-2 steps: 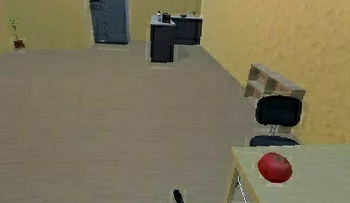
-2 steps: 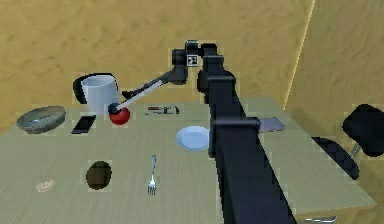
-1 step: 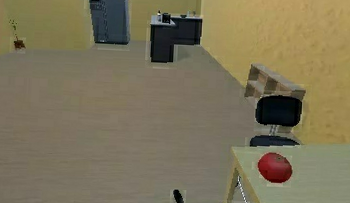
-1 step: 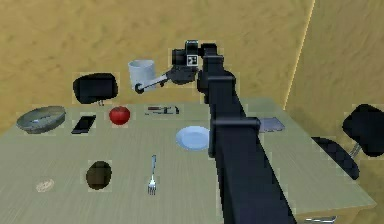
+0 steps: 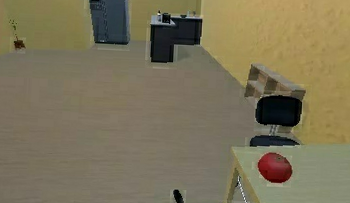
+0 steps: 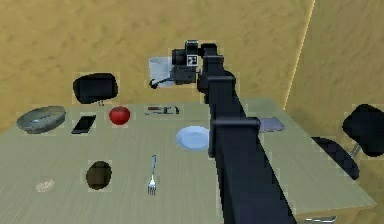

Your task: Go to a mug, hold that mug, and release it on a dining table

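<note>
**Yellow-walled room: mug held over the dining surface, release not yet done**

Yellow walls back a pale dining surface (image 6: 60, 160) that fills the lower half of the arm side view. The dark arm (image 6: 235, 130) rises from the bottom edge to the upper middle of the frame. At its far end, the end effector (image 6: 172, 66) holds a white mug (image 6: 160, 69), which hangs clear of the surface against the wall. Whether the fingers are parted cannot be told.

On the surface lie a grey bowl (image 6: 42, 120) at left, a phone (image 6: 84, 123), a red round fruit (image 6: 120, 116), a white plate (image 6: 192, 137) and a fork (image 6: 152, 173).

Reaching and lifting look done. What remains is to lower the mug onto a bare spot and release it.
</note>
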### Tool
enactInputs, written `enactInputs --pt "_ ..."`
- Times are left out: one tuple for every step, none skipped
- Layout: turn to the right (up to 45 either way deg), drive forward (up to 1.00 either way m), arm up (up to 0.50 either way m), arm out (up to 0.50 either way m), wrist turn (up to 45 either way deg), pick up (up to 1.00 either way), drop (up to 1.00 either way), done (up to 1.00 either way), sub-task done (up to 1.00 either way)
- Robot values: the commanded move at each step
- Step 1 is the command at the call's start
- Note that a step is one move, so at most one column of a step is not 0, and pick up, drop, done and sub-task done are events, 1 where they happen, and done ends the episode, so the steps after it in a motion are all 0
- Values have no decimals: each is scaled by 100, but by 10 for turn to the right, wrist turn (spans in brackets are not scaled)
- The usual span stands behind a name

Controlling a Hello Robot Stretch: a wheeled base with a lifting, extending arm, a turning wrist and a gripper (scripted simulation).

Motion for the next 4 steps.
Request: enactInputs --pt "0 0 -4 0 0 0 0 0 0" --pt "0 0 -32 0 0 0 0 0 0" --pt "0 0 0 0 0 0 100 0 0" --pt "0 0 4 0 0 0 0 0 0"
